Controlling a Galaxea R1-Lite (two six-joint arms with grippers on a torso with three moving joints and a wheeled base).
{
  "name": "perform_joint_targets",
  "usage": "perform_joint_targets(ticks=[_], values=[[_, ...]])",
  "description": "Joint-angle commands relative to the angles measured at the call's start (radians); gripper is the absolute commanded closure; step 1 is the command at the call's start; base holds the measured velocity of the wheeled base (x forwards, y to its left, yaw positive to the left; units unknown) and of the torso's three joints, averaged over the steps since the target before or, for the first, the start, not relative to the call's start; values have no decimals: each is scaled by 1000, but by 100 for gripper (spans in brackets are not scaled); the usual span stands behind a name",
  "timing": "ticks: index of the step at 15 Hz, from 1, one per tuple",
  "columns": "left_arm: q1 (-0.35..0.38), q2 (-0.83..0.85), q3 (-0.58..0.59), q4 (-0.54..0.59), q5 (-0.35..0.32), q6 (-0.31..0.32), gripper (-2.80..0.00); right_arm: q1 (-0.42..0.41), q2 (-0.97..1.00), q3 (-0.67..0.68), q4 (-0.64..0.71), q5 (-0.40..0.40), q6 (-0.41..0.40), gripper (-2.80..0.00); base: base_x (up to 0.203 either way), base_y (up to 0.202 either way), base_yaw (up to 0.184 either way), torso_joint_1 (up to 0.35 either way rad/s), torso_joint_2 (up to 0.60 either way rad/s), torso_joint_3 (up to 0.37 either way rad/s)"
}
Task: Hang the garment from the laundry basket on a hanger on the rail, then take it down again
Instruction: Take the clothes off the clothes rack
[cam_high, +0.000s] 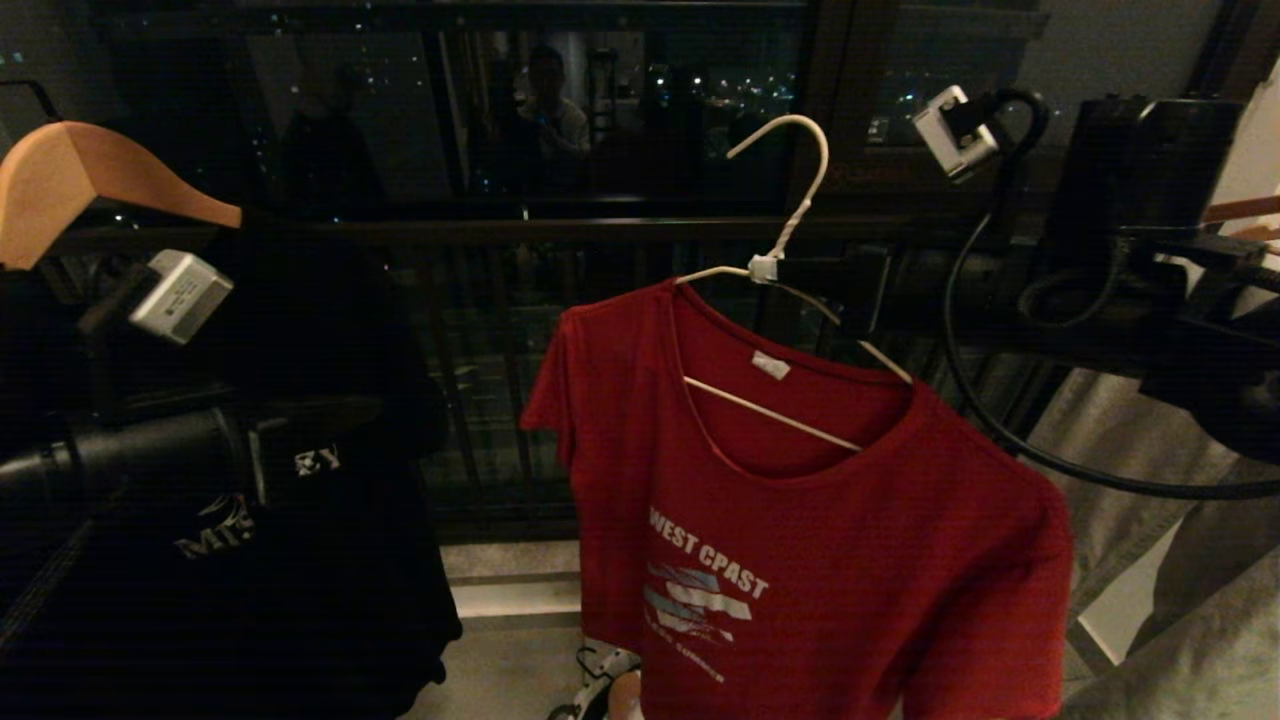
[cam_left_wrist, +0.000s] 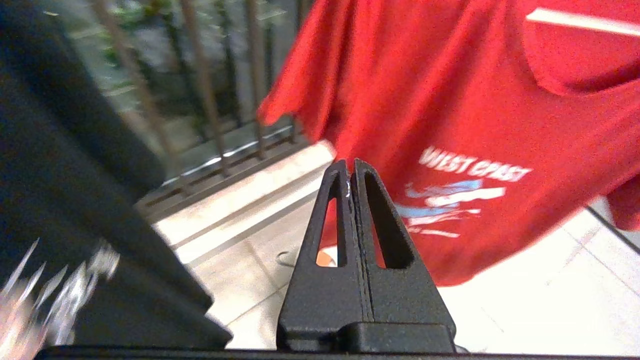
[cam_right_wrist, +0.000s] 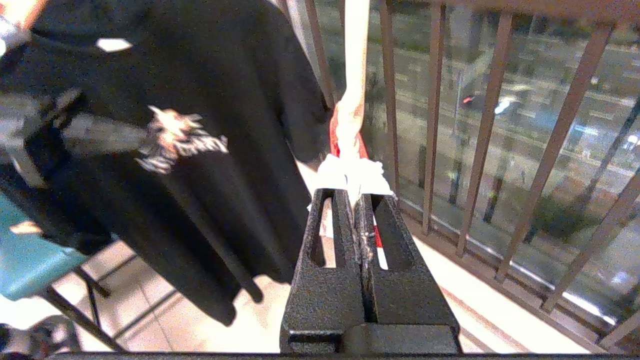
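The red garment (cam_high: 830, 560) with white "WEST COAST" lettering hangs on the thin white wire hanger (cam_high: 800, 200). The hanger's hook stands free in the air in front of the dark window. My right gripper (cam_high: 785, 270) reaches in from the right and is shut on the hanger's taped neck (cam_right_wrist: 352, 175). My left gripper (cam_left_wrist: 350, 167) is shut and empty, low on the left. It points toward the garment's (cam_left_wrist: 475, 125) chest print without touching it. A bit of the laundry basket (cam_high: 600, 675) shows on the floor below the garment's hem.
A black printed T-shirt (cam_high: 300, 560) hangs on a tan wooden hanger (cam_high: 80, 180) at the left, close to my left arm. Balcony railing bars (cam_right_wrist: 485, 130) run behind. A teal chair (cam_right_wrist: 30, 265) stands beyond the black shirt, and grey cloth (cam_high: 1150, 600) is at the right.
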Motion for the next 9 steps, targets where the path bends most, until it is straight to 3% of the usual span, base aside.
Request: perform_joint_targets(ticks=[1,6,9], values=[[-6,163,-64,-12,-34,0,0,3,106,-52,-5,5,-3,0,0,0,0,0,0,0],[-7,387,-224,-17,-241,1,0,4,203,-137,-5,11,-5,0,0,0,0,0,0,0],[-15,505,-351,-17,-313,0,0,1,225,-160,-5,10,-4,0,0,0,0,0,0,0]])
